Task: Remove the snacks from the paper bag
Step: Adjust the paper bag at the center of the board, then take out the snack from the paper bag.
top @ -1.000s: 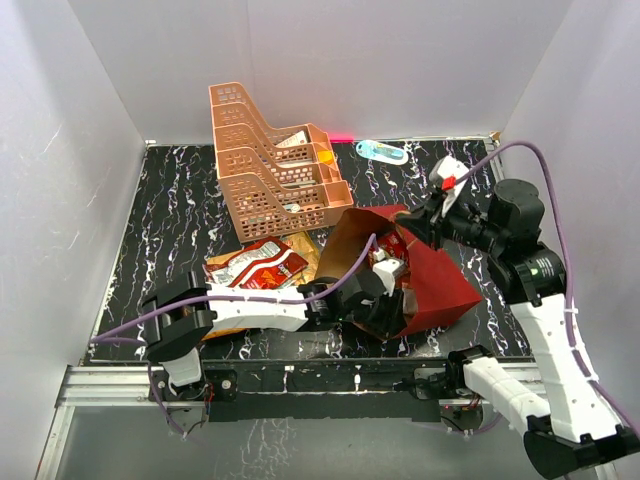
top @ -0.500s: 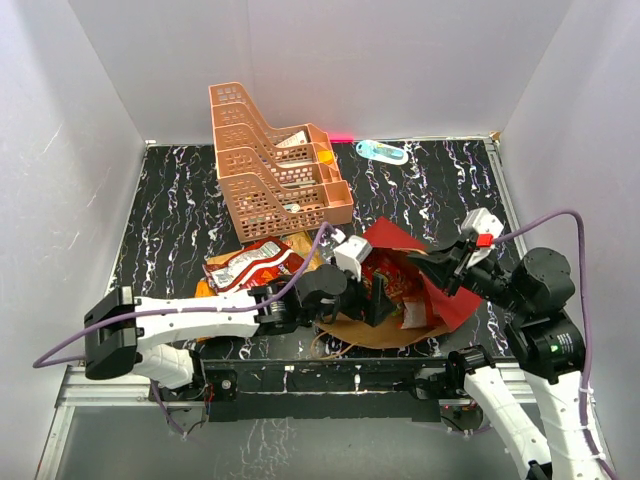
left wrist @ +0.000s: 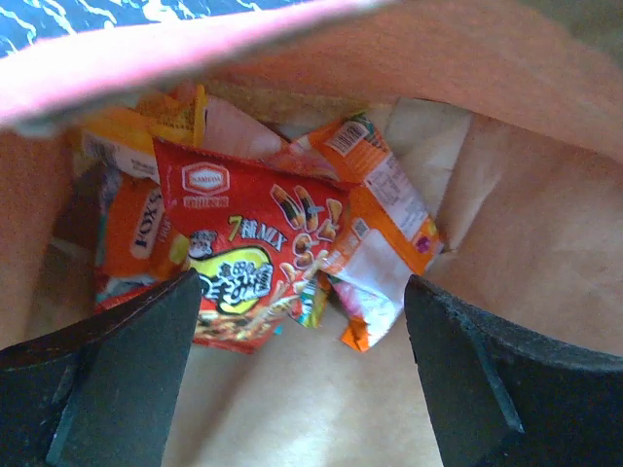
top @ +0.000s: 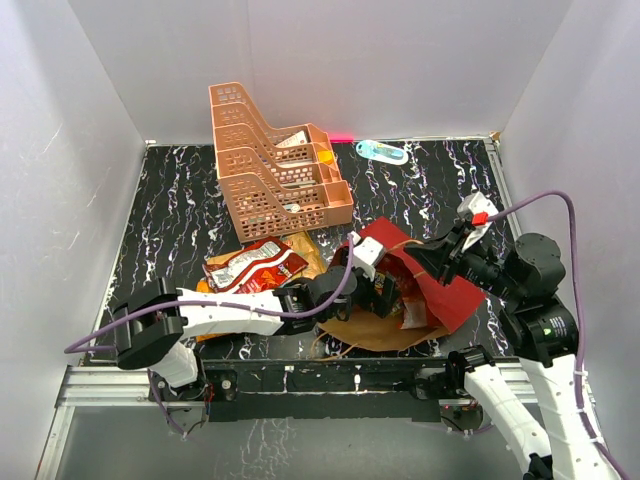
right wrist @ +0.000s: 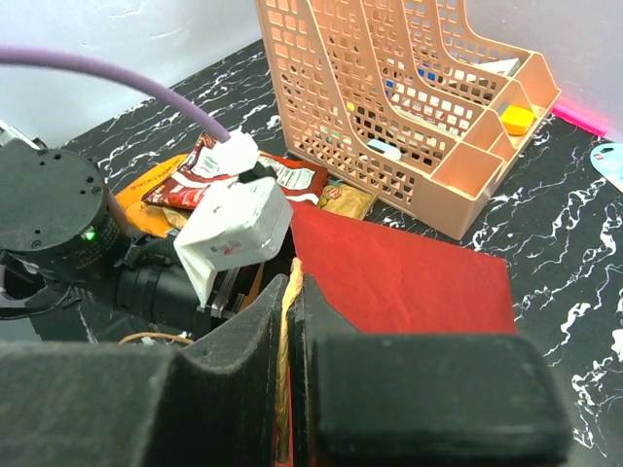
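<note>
Reading left gripper (left wrist: 302,282) as spread wide, holding nothing, deep in the mouth of the large red-outside, kraft-lined paper carrier bag (top: 450,300), straddling a shiny red snack packet with yellow cartoon print (left wrist: 243,268). Reading right gripper (right wrist: 289,292) as clamped on one of the bag's twine handles, propping the mouth up. Bag on its side on the black marbled table (top: 180,210), toward the front edge, near the peach plastic tiered rack (top: 270,170).

Inside, around the red packet: crumpled orange packet (left wrist: 380,209) overlapping its right edge, small orange packet (left wrist: 131,229) tucked at the left. Already outside: red-and-silver packet (top: 255,265) and tan-gold chip bag (top: 308,250), on the table by the rack.

Likely failure modes:
- Expect a double grab on closing here, given the overlap, or kraft floor pinched along with the foil. Result: a dropped packet or a dragged bag.
- Slick crinkly film, so expect slip on a shallow pinch. Go for a folded edge, not the flat face.
- Thin twine handle in the right pinch: risk of tearing or slipping out under any sideways pull, then collapse of the mouth onto the left wrist.
- Loose twine handle (top: 325,348) beside the left forearm: possible snag on the way out.
- Can't tell what else sits under the pile.
</note>
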{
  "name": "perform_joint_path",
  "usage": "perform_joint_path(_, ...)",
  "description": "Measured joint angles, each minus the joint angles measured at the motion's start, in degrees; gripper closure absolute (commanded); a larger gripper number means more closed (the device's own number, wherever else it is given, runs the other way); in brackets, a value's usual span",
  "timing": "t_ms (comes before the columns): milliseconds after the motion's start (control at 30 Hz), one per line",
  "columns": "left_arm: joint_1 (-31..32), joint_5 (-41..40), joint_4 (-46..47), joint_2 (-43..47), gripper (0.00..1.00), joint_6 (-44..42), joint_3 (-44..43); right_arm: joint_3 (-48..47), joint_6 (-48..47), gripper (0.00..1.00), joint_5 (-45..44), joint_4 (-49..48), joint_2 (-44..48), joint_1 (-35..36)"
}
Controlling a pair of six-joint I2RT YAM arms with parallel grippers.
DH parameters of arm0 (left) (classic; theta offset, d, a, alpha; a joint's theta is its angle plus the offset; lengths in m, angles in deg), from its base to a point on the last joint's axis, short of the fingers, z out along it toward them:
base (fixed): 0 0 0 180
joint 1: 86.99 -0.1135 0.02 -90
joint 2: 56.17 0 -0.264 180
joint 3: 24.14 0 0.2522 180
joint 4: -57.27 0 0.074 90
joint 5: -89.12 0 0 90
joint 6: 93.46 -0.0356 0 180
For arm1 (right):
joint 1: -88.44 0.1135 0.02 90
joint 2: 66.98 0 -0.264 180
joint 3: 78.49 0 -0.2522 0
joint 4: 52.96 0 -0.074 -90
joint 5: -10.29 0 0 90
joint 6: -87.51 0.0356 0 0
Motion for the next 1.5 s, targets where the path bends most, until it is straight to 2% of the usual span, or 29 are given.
perform_joint_path(300,0.0,0.0,13.2,-2.7,0.14,-15.2,5.6,-2.1,0.0,0.92,-2.8,0.4,0.0,0.0)
perform_joint_path(467,-0.1,4.6,22.2,-2.4,0.15,-21.3,11.2,-3.1,0.0,0.92,-5.6,0.9,-0.5,0.0)
perform_joint_path(700,-0.1,12.2,28.2,1.4,0.15,-28.8,17.2,-4.6,0.0,0.92,-6.1,0.8,-2.0,0.0)
perform_joint_path(867,-0.1,12.6,32.5,0.4,0.12,-35.1,17.6,-4.6,-0.1,0.92,-6.1,0.9,-2.3,0.0)
perform_joint_path(1000,-0.5,10.5,35.5,-4.0,0.08,-39.3,15.5,-4.6,-0.1,0.92,-6.1,0.9,-2.3,0.0)
perform_joint_path(1233,-3.6,9.9,37.5,-10.9,0.07,-40.4,12.3,-5.3,-0.7,0.92,-6.2,1.5,-2.3,0.0)
perform_joint_path(1367,-4.5,9.9,38.2,-13.1,0.12,-39.1,11.6,-5.5,-0.9,0.92,-6.6,1.6,-2.3,0.0)
perform_joint_path(1500,-4.7,10.9,37.9,-14.4,0.3,-37.4,11.0,-5.8,-1.0,0.92,-7.0,1.8,-2.3,0.0)
